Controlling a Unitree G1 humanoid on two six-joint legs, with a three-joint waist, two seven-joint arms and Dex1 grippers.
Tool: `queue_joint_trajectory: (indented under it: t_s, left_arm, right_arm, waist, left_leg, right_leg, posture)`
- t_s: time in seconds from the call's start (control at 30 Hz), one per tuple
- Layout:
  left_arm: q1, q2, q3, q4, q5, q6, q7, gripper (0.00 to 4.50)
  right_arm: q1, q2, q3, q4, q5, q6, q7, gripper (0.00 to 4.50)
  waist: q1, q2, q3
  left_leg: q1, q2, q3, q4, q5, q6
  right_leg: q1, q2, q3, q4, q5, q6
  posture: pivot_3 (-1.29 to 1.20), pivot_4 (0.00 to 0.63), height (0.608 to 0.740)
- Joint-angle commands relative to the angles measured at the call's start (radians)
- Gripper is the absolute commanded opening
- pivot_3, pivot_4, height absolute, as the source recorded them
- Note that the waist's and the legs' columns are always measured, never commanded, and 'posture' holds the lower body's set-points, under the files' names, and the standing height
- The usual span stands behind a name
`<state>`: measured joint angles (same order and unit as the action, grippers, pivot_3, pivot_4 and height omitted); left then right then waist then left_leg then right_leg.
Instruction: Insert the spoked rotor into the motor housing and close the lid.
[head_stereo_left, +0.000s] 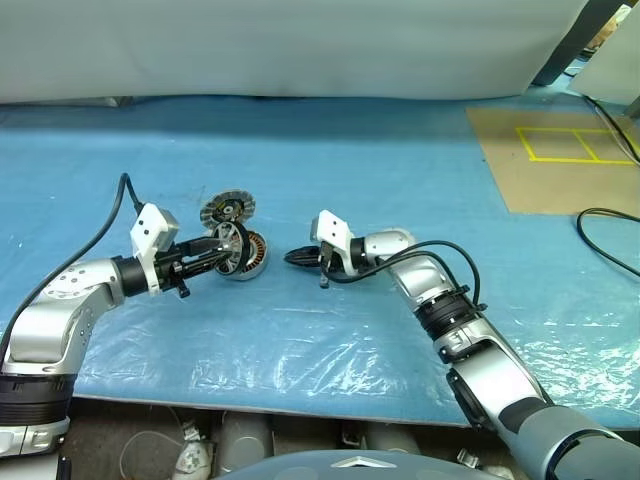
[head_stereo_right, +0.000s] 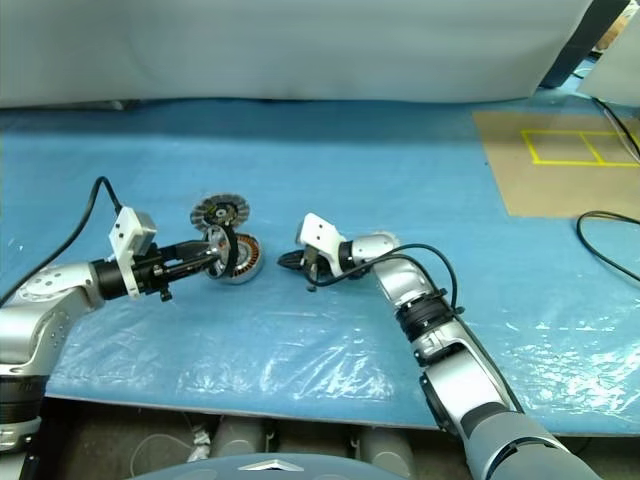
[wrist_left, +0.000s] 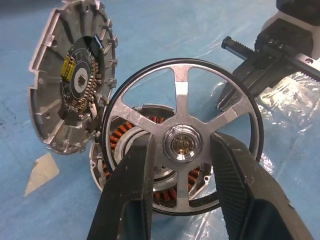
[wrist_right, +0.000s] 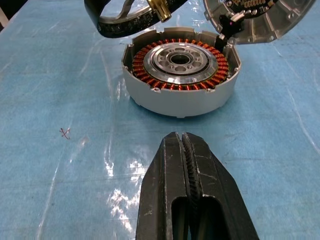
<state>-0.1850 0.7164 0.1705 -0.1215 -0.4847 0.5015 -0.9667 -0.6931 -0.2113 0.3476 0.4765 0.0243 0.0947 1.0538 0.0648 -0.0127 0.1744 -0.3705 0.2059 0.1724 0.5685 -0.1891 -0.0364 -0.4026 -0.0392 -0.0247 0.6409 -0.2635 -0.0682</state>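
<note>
Blue tabletop (head_stereo_left: 400, 180) carried the motor housing (wrist_right: 180, 70), lid (wrist_left: 70, 80) open; left tool (wrist_left: 182, 165) gripped the spoked rotor (wrist_left: 182, 145), not yet inserted; right tool (wrist_right: 185, 150) closed, empty.

A blue table (head_stereo_left: 330, 170) under clear plastic sheeting (head_stereo_left: 300, 350) is filling the frame. The motor housing (head_stereo_left: 252, 257) is sitting on it at centre left, its hinged lid (head_stereo_left: 227, 210) standing open. A brown board (head_stereo_left: 560, 165) with yellow tape is lying at upper right, a black cable (head_stereo_left: 610, 240) trailing beside it.
</note>
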Motion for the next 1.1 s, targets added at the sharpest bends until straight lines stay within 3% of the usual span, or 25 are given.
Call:
queue_joint_trajectory:
  t_s: [0.03, 0.57, 0.87, 0.9, 1.0, 1.1]
  left_arm:
    - [-0.014, 0.003, -0.010, 0.010, 0.024, -0.039, 0.003, 1.33]
    - [-0.022, -0.007, -0.057, 0.076, 0.087, -0.096, 0.015, 1.33]
    - [-0.039, 0.003, -0.060, 0.075, 0.104, -0.085, 0.023, 4.31]
    - [-0.044, 0.001, -0.053, 0.074, 0.098, -0.079, 0.023, 4.46]
    - [-0.052, -0.011, -0.031, 0.063, 0.065, -0.057, 0.022, 4.34]
    - [-0.050, -0.026, -0.018, 0.038, 0.014, -0.016, 0.018, 3.46]
  right_arm:
    - [0.000, 0.003, -0.005, -0.025, 0.002, -0.009, -0.004, 0.00]
    - [0.001, -0.001, -0.002, -0.027, -0.008, -0.010, -0.008, 0.00]
    - [-0.005, 0.008, -0.005, -0.013, -0.017, -0.020, -0.016, 0.00]
    - [-0.007, 0.010, -0.005, -0.010, -0.017, -0.021, -0.017, 0.00]
    - [-0.009, 0.012, -0.006, -0.005, -0.018, -0.024, -0.019, 0.00]
    - [-0.011, 0.016, -0.007, 0.000, -0.019, -0.028, -0.023, 0.00]
  waist:
    - [0.000, 0.000, 0.000]
    - [0.000, 0.000, 0.000]
    - [0.000, 0.000, 0.000]
    - [0.001, 0.000, 0.000]
    - [0.001, 0.000, 0.000]
    - [0.001, 0.000, 0.000]
  left_leg:
    - [0.000, 0.000, 0.000, 0.000, 0.000, 0.000]
    - [0.000, 0.000, 0.000, 0.001, 0.000, 0.000]
    - [0.000, 0.000, 0.000, 0.001, 0.000, 0.000]
    - [0.000, 0.000, 0.000, 0.001, 0.000, 0.000]
    - [0.000, 0.000, 0.000, 0.001, 0.000, 0.000]
    - [0.000, 0.000, 0.000, 0.001, 0.000, 0.000]
  right_leg:
    - [0.000, 0.000, 0.000, 0.000, 0.000, 0.000]
    - [0.000, 0.000, 0.000, 0.000, 0.000, 0.000]
    - [0.000, 0.000, 0.000, 0.000, 0.000, 0.000]
    - [0.000, 0.000, 0.000, 0.000, 0.000, 0.000]
    - [0.000, 0.000, 0.000, 0.000, 0.000, 0.000]
    - [0.000, 0.000, 0.000, 0.000, 0.000, 0.000]
  posture:
    - [0.00, 0.150, 0.740]
    - [0.00, 0.150, 0.740]
    - [0.00, 0.150, 0.740]
    - [0.00, 0.150, 0.740]
    - [0.00, 0.150, 0.740]
    - [0.00, 0.150, 0.740]
